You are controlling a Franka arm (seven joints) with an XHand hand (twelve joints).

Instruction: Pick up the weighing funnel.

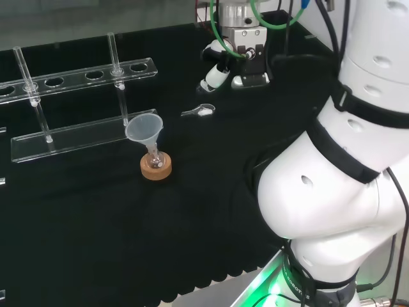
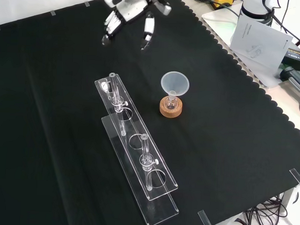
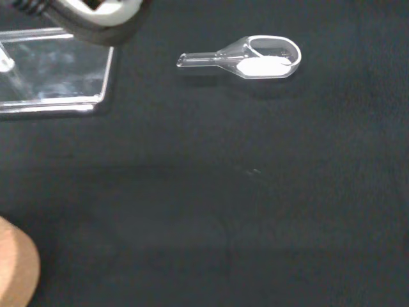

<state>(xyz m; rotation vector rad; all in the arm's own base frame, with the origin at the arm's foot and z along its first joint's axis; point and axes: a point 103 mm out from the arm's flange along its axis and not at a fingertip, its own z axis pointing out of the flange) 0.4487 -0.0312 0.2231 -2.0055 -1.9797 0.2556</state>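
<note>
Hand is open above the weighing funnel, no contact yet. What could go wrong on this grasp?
1. The weighing funnel holds white powder; any tilt on the lift could spill it.
2. It is small, clear and lies flat on the cloth, so the fingers of the hand may shove it rather than pinch it.
3. A shove could slide it into the nearby rack.

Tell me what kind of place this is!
Most likely a science lab with a robot. A clear test-tube rack and a funnel stand on the black cloth, a little weighing funnel lies there, and a white robot arm carries a hand.
</note>
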